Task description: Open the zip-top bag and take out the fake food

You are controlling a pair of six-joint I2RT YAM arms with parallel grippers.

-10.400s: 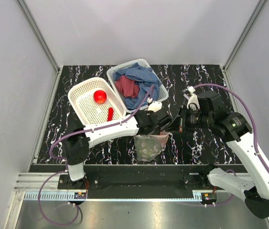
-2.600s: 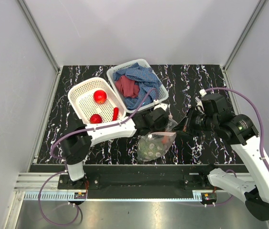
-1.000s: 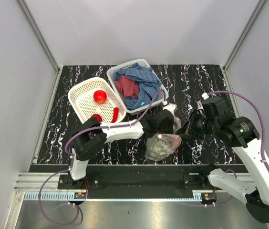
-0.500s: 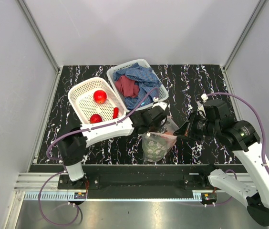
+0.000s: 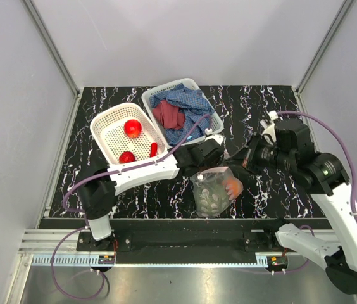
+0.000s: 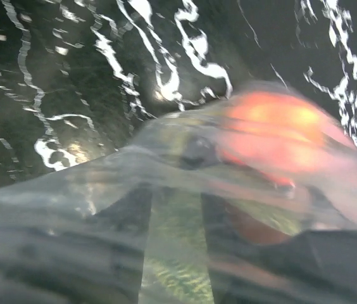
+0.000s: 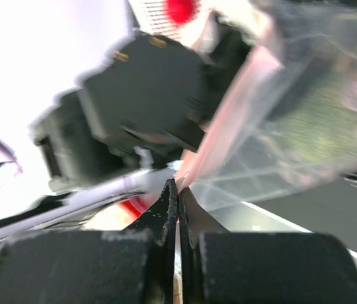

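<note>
The zip-top bag (image 5: 211, 193) is clear with pale dots and hangs lifted near the table's front. My right gripper (image 5: 237, 166) is shut on its pink zip edge (image 7: 229, 120), as the right wrist view (image 7: 178, 187) shows. The orange-peach fruit (image 5: 232, 187) lies inside the bag's right side and also shows in the left wrist view (image 6: 273, 126). My left gripper (image 5: 209, 166) is at the bag's mouth. Its fingers (image 6: 125, 218) show blurred through the plastic, a narrow gap apart, holding nothing that I can see. Two red fruits (image 5: 132, 128) (image 5: 126, 157) and the chili (image 5: 154, 149) lie in the white basket (image 5: 106, 123).
A second white basket (image 5: 188, 83) with blue and red cloths (image 5: 185, 107) stands behind the bag, touching the first basket. Grey walls close in the black marbled table (image 5: 267, 107) on three sides. The arm bases are at the near edge.
The right gripper has pulled the bag's edge up and back. The bag now hangs more upright, and the orange-peach fruit has come into view at its right side. The left gripper has hardly moved.
</note>
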